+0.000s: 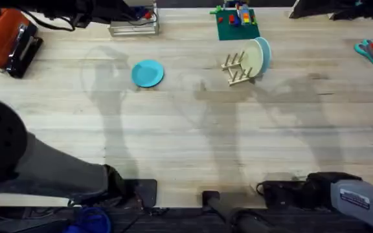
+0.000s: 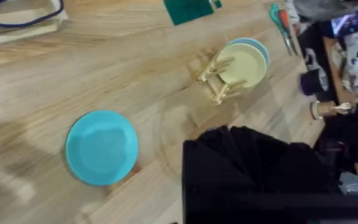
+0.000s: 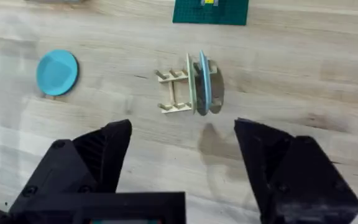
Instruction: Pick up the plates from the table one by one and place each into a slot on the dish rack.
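Right hand [image 3: 182,168] spread open, empty, high above dish rack [image 3: 178,91]; left hand state unclear.

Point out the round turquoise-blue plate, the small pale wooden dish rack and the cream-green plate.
round turquoise-blue plate [image 1: 148,73], overhead view, its centre.
small pale wooden dish rack [image 1: 236,68], overhead view, its upright pegs.
cream-green plate [image 2: 242,65], left wrist view, its face.
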Available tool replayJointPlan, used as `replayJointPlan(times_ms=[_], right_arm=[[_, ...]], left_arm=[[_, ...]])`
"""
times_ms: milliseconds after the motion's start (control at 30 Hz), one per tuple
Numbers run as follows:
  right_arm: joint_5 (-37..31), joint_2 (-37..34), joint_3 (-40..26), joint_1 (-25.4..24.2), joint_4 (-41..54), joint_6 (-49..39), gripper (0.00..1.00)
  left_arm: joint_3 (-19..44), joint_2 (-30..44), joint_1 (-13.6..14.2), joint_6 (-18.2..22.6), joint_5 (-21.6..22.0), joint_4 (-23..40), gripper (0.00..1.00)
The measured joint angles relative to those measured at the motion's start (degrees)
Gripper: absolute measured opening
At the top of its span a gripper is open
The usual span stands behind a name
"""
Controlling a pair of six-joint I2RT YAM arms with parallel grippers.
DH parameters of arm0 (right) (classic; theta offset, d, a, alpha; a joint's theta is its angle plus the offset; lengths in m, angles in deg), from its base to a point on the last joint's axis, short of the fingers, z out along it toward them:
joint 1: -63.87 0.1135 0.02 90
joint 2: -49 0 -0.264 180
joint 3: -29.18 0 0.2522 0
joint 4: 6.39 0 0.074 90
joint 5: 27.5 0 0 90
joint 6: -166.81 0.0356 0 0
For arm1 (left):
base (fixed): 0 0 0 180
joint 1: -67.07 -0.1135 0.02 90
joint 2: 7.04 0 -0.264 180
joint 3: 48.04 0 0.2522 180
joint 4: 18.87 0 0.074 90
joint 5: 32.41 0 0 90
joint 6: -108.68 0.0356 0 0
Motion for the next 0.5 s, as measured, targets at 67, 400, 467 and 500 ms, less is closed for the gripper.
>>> replayJointPlan(times_ms=[67,400,467,500], right_arm=[[0.00,0.02,0.00,0.00,-0.01,0.00,0.995],[-0.02,0.00,0.00,0.00,-0.01,0.00,0.995],[0.00,0.01,0.00,0.00,-0.01,0.00,0.995],[-0.02,0.02,0.00,0.00,-0.01,0.00,0.995]], left_arm=[[0.00,1.30,0.02,0.63,-0.99,0.00,0.040],[0.00,7.42,0.04,2.41,-2.60,0.00,0.039],[0.00,8.22,0.04,2.67,-2.62,0.02,0.039],[0.00,8.54,0.04,2.86,-2.62,0.04,0.039]])
